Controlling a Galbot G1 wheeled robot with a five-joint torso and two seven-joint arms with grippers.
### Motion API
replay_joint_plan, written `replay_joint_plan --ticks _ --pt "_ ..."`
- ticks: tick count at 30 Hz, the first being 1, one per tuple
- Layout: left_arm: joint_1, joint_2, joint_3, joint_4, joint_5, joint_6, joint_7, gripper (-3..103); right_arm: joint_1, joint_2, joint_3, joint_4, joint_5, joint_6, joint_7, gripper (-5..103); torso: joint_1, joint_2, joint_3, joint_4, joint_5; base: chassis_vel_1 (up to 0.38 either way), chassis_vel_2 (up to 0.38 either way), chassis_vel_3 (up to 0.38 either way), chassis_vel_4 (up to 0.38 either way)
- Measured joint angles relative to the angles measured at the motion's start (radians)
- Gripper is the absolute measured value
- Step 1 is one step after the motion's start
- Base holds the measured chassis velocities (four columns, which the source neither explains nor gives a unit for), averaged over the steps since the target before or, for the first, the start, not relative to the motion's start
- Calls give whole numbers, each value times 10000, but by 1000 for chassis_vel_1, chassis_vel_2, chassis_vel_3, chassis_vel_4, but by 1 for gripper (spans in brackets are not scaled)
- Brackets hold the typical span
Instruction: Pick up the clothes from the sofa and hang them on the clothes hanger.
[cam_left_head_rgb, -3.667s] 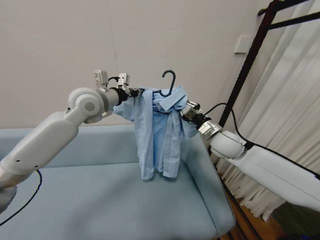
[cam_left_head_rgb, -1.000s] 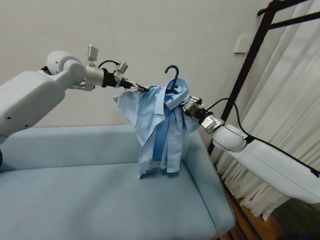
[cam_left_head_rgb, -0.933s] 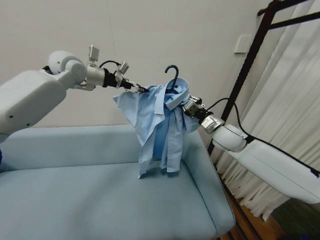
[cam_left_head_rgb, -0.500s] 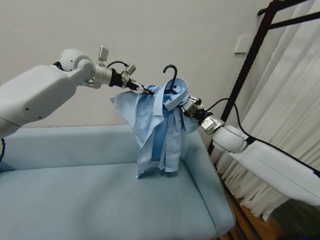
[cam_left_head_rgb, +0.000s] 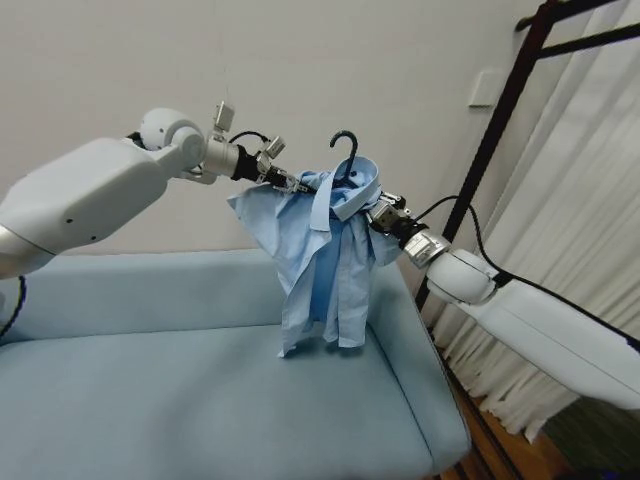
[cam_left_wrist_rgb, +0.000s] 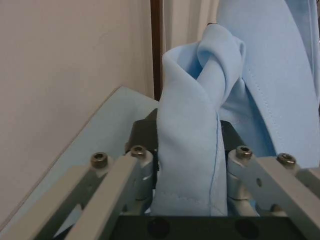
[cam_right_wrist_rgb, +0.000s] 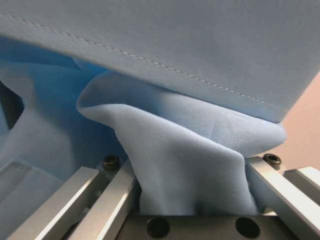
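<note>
Head cam: high, facing forward and down over sofa (cam_left_head_rgb: 200, 400), wall (cam_left_head_rgb: 300, 60) far, mid-range, both arms in frame. Left wrist cam: just behind left gripper (cam_left_wrist_rgb: 187, 165), looks along its fingers toward the right-side dark post (cam_left_wrist_rgb: 156, 50), very near. Right wrist cam: behind right gripper (cam_right_wrist_rgb: 190, 200), nearer yet. All three views share the shirt (cam_left_head_rgb: 325, 260).

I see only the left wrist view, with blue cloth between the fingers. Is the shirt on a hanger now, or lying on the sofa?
Observer: On a hanger; its hook rises from the collar, and the shirt hangs over the sofa.
Operator: Where is the right hand?
Observer: The right hand grips the shirt beside the collar, opposite the left hand.
Operator: Is the hook on the rack?
Observer: No, the rack stands apart at the robot's right.
</note>
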Motion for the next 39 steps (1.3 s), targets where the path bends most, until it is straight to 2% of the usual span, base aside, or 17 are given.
replay_joint_plan --ticks 2,3,5,10,15,17,18,20,21,24,26,28,29,32,35,38,39 --pt "44 -9 -18 -5 1 -1 2 22 -4 9 -6 -3 1 0 7 10 0 0 0 0 -1 0 0 0 0" --pt "98 -13 -59 -20 6 -1 7 16 -5 17 -12 -7 4 -1 29 10 0 0 0 1 -1 0 0 0 0" --pt "192 -28 -173 -52 3 -1 27 12 -4 22 -22 -25 40 -6 56 10 0 0 0 1 -3 0 0 0 0" --pt "225 -46 -263 -58 -5 -28 41 12 35 -40 -43 33 255 -83 109 10 0 0 0 0 -1 0 0 0 0" --pt "282 34 -328 -159 -20 -106 65 12 51 -151 -108 392 817 -504 426 8 0 0 0 0 -1 0 0 0 0" --pt "327 119 -346 -196 -14 -212 71 11 73 -176 -117 515 1158 -661 595 18 -1 0 -1 0 -2 0 0 0 0" --pt "327 119 -346 -196 -14 -212 71 11 73 -176 -117 515 1158 -661 595 18 -1 0 -1 0 -2 0 0 0 0" --pt "376 200 -357 -261 50 -352 120 10 106 -242 -110 585 1673 -726 653 28 -1 0 -1 3 -1 0 0 0 0" --pt "376 200 -357 -261 50 -352 120 10 106 -242 -110 585 1673 -726 653 28 -1 0 -1 3 -1 0 0 0 0" --pt "434 309 -357 -306 307 -610 289 10 221 -439 2 785 2580 -806 746 45 -1 0 -1 0 -1 0 0 0 0" --pt "455 337 -357 -313 372 -696 332 10 271 -515 42 835 2776 -833 761 45 -1 0 -1 -1 -1 0 0 0 0" --pt "497 411 -356 -319 471 -915 429 10 370 -695 128 924 3120 -865 796 56 -1 0 -1 -1 -1 0 0 0 0" --pt "497 411 -356 -319 471 -915 429 10 370 -695 128 924 3120 -865 796 56 -1 0 -1 -1 -1 0 0 0 0" --pt "521 489 -349 -306 544 -1223 513 10 423 -1050 282 1042 3409 -871 814 72 -1 0 -1 1 -3 0 0 0 0" --pt "529 519 -348 -288 638 -1458 469 10 379 -1272 378 1140 3503 -871 815 78 -1 0 -1 -1 -2 0 0 0 0" --pt "575 608 -479 -373 649 -1637 167 10 189 -1582 482 1344 3714 -865 830 93 -1 0 -1 -2 -1 0 0 0 0" --pt "575 608 -479 -373 649 -1637 167 10 189 -1582 482 1344 3714 -865 830 93 -1 0 -1 -2 -1 0 0 0 0"
